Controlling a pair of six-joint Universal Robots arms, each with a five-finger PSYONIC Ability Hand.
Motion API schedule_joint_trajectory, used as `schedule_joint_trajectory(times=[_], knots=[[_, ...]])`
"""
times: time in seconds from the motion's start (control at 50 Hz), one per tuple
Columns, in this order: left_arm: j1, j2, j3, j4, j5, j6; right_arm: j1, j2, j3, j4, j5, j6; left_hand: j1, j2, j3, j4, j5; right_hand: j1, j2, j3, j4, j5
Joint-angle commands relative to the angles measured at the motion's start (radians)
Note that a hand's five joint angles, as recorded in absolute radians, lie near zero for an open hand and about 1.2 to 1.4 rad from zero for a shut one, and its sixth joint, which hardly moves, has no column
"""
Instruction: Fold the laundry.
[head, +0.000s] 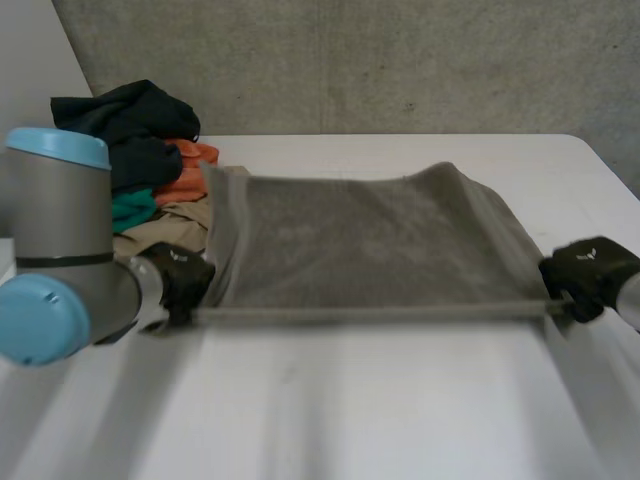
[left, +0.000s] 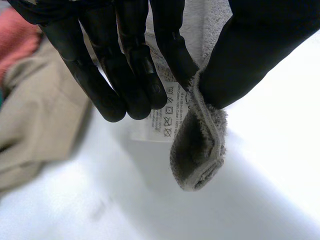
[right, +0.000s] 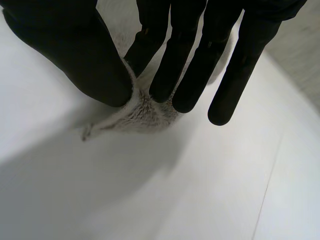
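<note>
— Across the middle of the white surface (head: 350, 410): grey towel (head: 370, 240), spread wide, near edge pulled into a straight line between the two hands. Far part lies back toward the wall.

— Left hand (head: 185, 282)?

— At the towel's near left corner. Wrist view: left hand (left: 125, 65) pinches the corner (left: 200, 150) between thumb and one finger, other fingers straight beside it. White care label (left: 161, 117) hangs by the fingertips.

— Right hand (head: 590, 275)?

— Near right corner. Same grip: right hand (right: 190, 60) has thumb and fingers closed on a tuft of towel (right: 137, 111), corner tip poking out below the thumb.

— Anything else?

— Pile of clothes (head: 140, 150) at the far left, touching the towel's left edge: dark on top, orange, teal, beige under it. Left arm (head: 60, 250) stands in front of the pile.
</note>
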Motion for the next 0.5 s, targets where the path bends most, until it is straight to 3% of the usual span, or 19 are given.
schedule_joint_trajectory(times=[0.02, 0.14, 0.2, 0.3, 0.42, 0.5], knots=[[-0.047, 0.162, -0.214, -0.093, 0.019, 0.154, -0.094, -0.061, -0.048, 0.56, 0.024, -0.409, 0.235, 0.204, 0.213, 0.205, 0.238, 0.26, 0.218, 0.212, 0.203, 0.227], [-0.082, 0.095, -0.123, -0.067, -0.023, 0.151, -0.04, -0.021, -0.086, 0.462, 0.048, -0.353, 0.235, 0.204, 0.213, 0.205, 0.238, 0.26, 0.218, 0.212, 0.203, 0.227], [-0.076, 0.004, 0.093, -0.014, -0.079, 0.116, -0.001, 0.034, -0.167, 0.331, 0.053, -0.309, 0.235, 0.204, 0.213, 0.205, 0.238, 0.26, 0.218, 0.212, 0.203, 0.227], [-0.078, -0.067, 0.394, 0.022, -0.098, 0.091, 0.042, 0.058, -0.331, 0.176, 0.062, -0.207, 0.235, 0.204, 0.213, 0.205, 0.238, 0.26, 0.218, 0.212, 0.203, 0.227], [-0.078, -0.067, 0.787, 0.167, -0.089, 0.015, 0.052, 0.032, -0.58, -0.227, 0.131, 0.143, 0.235, 0.204, 0.213, 0.205, 0.238, 0.26, 0.218, 0.212, 0.203, 0.227], [-0.07, -0.025, 0.875, 0.336, -0.086, -0.037, 0.041, -0.027, -0.634, -0.489, 0.179, 0.332, 0.235, 0.204, 0.213, 0.205, 0.238, 0.26, 0.218, 0.212, 0.203, 0.227]])
